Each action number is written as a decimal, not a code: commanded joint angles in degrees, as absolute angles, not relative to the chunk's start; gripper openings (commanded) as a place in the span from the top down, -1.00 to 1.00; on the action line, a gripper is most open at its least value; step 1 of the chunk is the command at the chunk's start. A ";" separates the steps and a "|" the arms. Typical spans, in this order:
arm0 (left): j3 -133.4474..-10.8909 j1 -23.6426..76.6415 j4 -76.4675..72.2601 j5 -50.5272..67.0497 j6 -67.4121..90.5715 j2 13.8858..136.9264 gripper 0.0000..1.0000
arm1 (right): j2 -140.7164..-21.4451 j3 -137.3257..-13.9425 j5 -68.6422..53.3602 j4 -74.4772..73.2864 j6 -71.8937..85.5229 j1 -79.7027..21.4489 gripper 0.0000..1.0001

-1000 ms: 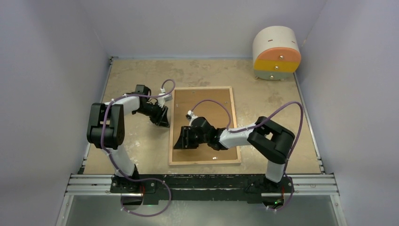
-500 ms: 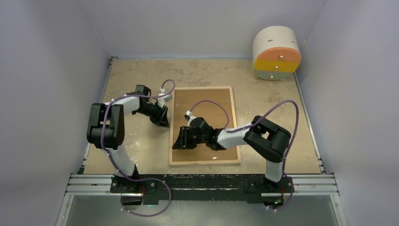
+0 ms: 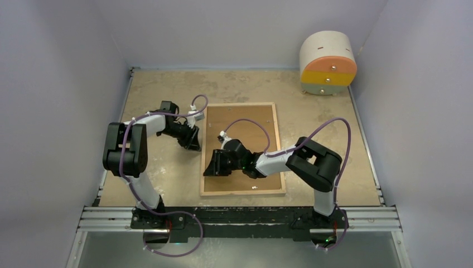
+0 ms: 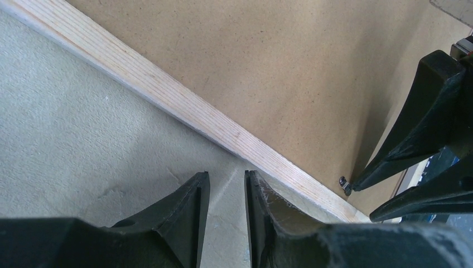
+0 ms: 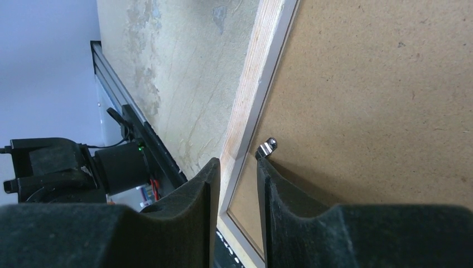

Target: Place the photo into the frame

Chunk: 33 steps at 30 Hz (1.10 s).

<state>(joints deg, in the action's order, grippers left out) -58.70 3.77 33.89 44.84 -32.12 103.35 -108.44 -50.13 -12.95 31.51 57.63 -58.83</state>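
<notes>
1. The right gripper (image 3: 208,169) has slid a little further left over the frame (image 3: 242,192), and its elbow has swung left with it. It is now hanging over the frame's left rail, near the near corner.
2. Its jaws are drawing together. They were wider a second ago; now only a slim gap is showing, with the wooden rail and its silver inner lip lying in line with that gap. Nothing is visibly clamped, and whether the fingers are touching the rail cannot be told.
3. One finger is sitting just beside a small metal clip (image 5: 268,146) on the edge of the brown backing board (image 3: 251,120).
4. The left gripper (image 3: 194,147) is staying put on the table (image 3: 167,173), just left of the frame's left rail and further away than the right gripper. Its jaws are standing narrow with bare tabletop between them, holding nothing.
5. The frame is lying flat, back face up, in the middle of the table, with the backing board filling it.
6. The photo is not showing in any view, so whether it is lying under the board cannot be told.
7. Judging from this, the robot is probably working on that clip, either opening or securing the back.
</notes>
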 commanded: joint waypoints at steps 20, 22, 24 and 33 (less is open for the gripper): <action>-57.11 3.78 35.45 45.13 -35.43 102.78 0.39 | -110.91 -53.73 -8.58 32.65 60.09 -59.04 0.44; -57.04 3.78 35.71 45.18 -35.71 102.75 0.40 | -110.55 -53.41 -7.51 32.25 60.20 -59.13 0.45; -56.91 3.78 35.74 45.34 -35.85 102.66 0.40 | -110.17 -52.95 -6.73 32.18 60.44 -59.08 0.46; -57.33 3.78 36.59 45.42 -36.45 102.31 0.42 | -109.16 -53.52 -6.61 31.93 58.98 -59.07 0.46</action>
<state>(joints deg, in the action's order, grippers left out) -58.26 3.77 34.24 45.82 -34.17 103.35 -110.76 -52.42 -9.10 32.84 60.18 -59.05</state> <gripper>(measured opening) 0.293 0.270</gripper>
